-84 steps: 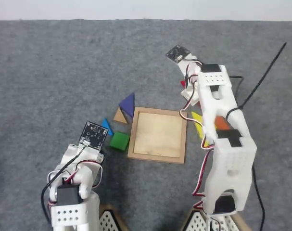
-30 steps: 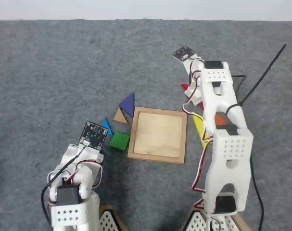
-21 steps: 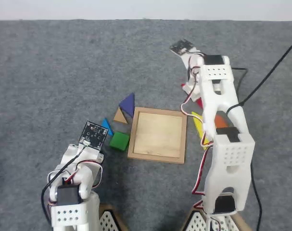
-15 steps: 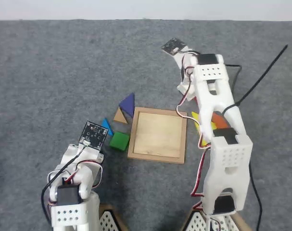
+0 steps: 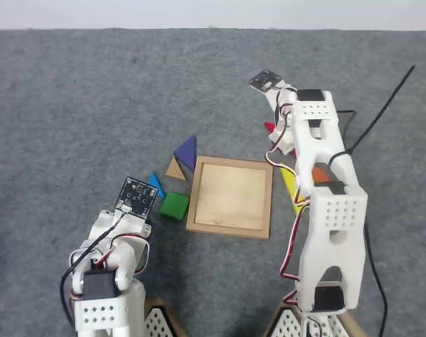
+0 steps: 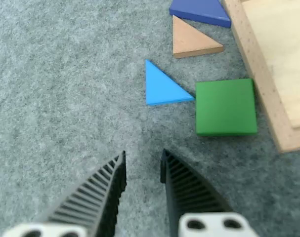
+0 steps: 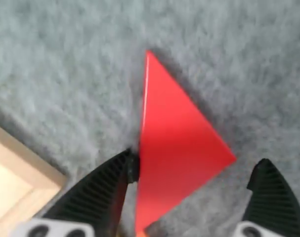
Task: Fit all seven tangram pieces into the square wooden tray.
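Right gripper [image 7: 196, 165] jaws wide, straddling the red triangle [image 7: 174, 138] on the table just off the tray [image 5: 229, 162] corner; one jaw touches an edge, so closing could skid or tip it.

- No text, number or sign can be read in any view.
- Wooden tray [image 5: 194, 200], green square [image 6: 225, 107]: plain faces.
- Wrist circuit board [image 5: 136, 197]: any print is too small to make out.
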